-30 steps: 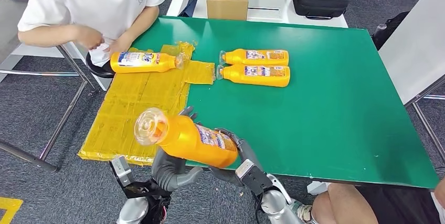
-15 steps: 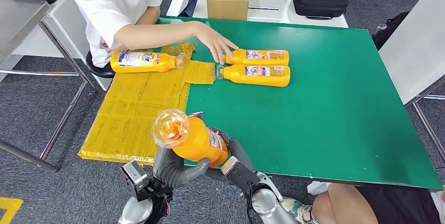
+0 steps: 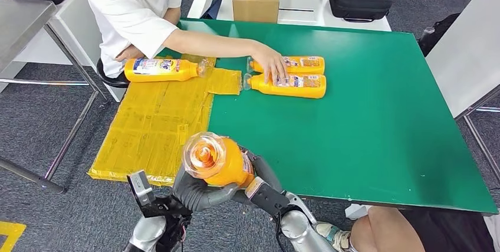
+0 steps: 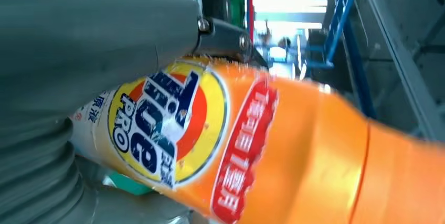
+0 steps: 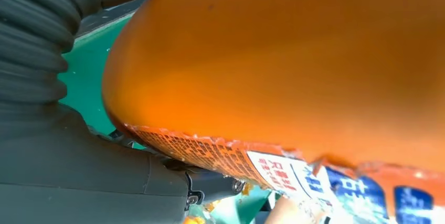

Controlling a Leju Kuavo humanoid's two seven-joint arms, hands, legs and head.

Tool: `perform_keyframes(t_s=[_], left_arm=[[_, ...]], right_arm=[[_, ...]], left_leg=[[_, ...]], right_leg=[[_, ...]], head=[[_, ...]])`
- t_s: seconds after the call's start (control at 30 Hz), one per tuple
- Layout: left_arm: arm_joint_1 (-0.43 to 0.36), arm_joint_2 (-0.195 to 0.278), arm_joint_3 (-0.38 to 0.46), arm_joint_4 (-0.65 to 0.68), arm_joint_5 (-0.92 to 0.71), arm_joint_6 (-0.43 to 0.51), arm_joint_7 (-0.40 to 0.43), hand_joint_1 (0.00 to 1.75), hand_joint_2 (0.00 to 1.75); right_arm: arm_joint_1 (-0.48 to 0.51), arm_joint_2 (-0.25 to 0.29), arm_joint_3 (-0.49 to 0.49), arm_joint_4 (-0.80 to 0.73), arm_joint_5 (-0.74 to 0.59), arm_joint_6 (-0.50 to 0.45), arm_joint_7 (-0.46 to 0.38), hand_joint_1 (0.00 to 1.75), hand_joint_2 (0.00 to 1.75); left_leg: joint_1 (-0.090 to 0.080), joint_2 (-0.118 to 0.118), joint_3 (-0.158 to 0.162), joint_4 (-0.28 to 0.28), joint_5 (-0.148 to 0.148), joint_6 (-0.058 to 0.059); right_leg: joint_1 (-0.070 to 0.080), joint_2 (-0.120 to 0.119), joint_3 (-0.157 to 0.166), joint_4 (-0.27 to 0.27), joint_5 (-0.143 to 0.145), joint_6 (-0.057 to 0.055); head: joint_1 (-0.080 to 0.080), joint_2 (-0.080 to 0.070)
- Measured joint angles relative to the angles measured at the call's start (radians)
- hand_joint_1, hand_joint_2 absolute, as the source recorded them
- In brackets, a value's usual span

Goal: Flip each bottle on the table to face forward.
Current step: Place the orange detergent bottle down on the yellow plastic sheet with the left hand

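Head view: orange bottle (image 3: 217, 162) now tipped up, cap toward camera, over table's (image 3: 377, 140) near edge; was lying flatter a second ago. Left robot hand (image 3: 197, 190) and right robot hand (image 3: 265, 187) both grip it. Person's hand (image 3: 272, 66) has reached two far bottles (image 3: 288, 75). Flip mid-way, judged.

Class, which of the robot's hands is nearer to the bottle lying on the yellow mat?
Left. The left hand grips the raised bottle beside the mat; the right hand holds its other side, farther from the mat bottle.
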Motion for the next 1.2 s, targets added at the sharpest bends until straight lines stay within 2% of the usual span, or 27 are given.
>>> perform_keyframes(t_s=[0.07,0.13,0.2,0.27,0.33,0.5,0.6,0.8,0.93,1.07,1.13,1.2], left_arm=[[-0.008,0.007,0.0,0.012,0.043,-0.043,0.011,1.75,1.75],[-0.01,0.013,0.0,0.019,0.053,-0.036,0.025,1.75,1.75],[-0.01,0.019,0.001,0.017,0.026,0.015,0.032,1.75,1.75],[-0.013,0.032,0.006,0.007,-0.023,0.068,0.029,1.75,1.75],[-0.017,0.045,0.021,-0.001,-0.057,0.094,0.028,1.75,1.75],[-0.018,0.064,0.055,-0.005,-0.079,0.103,0.033,1.75,1.75],[-0.006,0.077,0.077,-0.009,-0.117,0.144,0.03,1.75,1.75],[0.051,0.116,0.172,-0.086,-0.15,0.178,0.033,1.75,1.75],[0.075,0.139,0.228,-0.122,-0.226,0.214,0.047,1.75,1.75],[0.079,0.153,0.256,-0.135,-0.246,0.226,0.049,1.75,1.75],[0.078,0.158,0.261,-0.137,-0.312,0.274,0.068,1.75,1.75],[0.067,0.17,0.264,-0.132,-0.453,0.364,0.116,1.75,1.75]], right_arm=[[0.001,0.005,0.002,0.006,0.026,-0.07,-0.033,0.0,0.0],[0.013,0.018,0.002,-0.005,0.056,-0.198,-0.062,0.0,0.0],[0.04,0.029,0.002,-0.044,0.077,-0.326,-0.068,0.0,0.0],[0.068,0.031,0.001,-0.103,0.092,-0.413,-0.064,0.0,0.0],[0.087,0.03,0.001,-0.163,0.1,-0.455,-0.064,0.0,0.0],[0.1,0.025,-0.004,-0.242,0.086,-0.476,-0.076,0.0,0.0],[0.104,0.024,-0.026,-0.281,0.005,-0.474,-0.093,0.0,0.0],[0.135,0.022,-0.181,-0.382,-0.137,-0.492,-0.104,0.0,0.0],[0.154,0.021,-0.28,-0.425,-0.145,-0.49,-0.119,0.0,0.0],[0.166,0.022,-0.321,-0.453,-0.143,-0.49,-0.124,0.0,0.0],[0.171,0.022,-0.33,-0.464,-0.139,-0.504,-0.125,0.0,0.0],[0.178,0.022,-0.333,-0.485,-0.134,-0.531,-0.126,0.0,0.0]], left_leg=[[0.0,0.0,0.0,0.0,0.0,0.0],[0.0,0.0,0.0,0.0,0.0,0.0],[0.0,-0.001,-0.001,0.0,0.0,0.0],[0.0,-0.003,-0.002,0.0,0.0,0.0],[0.0,-0.003,-0.002,0.0,0.0,0.0],[0.0,-0.002,-0.001,0.0,0.0,0.0],[0.0,-0.002,-0.001,0.0,0.001,0.0],[0.0,-0.001,-0.001,0.0,0.0,0.0],[0.0,-0.001,-0.002,0.0,0.0,0.0],[0.0,-0.001,-0.001,0.0,0.0,0.0],[0.0,-0.001,-0.001,0.0,0.0,0.0],[0.0,-0.001,-0.001,0.0,0.0,0.0]], right_leg=[[0.0,0.0,0.0,0.0,0.0,0.0],[0.0,0.0,0.0,0.0,0.0,0.0],[0.0,-0.001,0.0,0.0,0.0,0.0],[0.0,-0.003,-0.001,0.0,-0.001,0.0],[0.0,-0.003,-0.001,0.0,-0.001,0.0],[0.0,-0.003,-0.001,0.0,-0.001,0.0],[0.0,-0.003,-0.001,0.0,0.0,0.0],[0.0,-0.002,-0.002,0.0,0.0,0.0],[0.0,-0.003,-0.002,0.0,0.0,0.0],[0.0,-0.002,-0.002,0.0,0.0,0.0],[0.0,-0.002,-0.002,0.0,0.0,0.0],[0.0,-0.002,-0.002,0.0,0.0,0.0]], head=[[0.0,0.0],[0.0,0.0],[0.0,0.0],[0.0,0.0],[0.0,0.0],[0.0,0.0],[0.0,0.0],[0.0,0.0],[0.0,0.0],[0.0,0.0],[0.0,0.0],[0.0,0.0]])
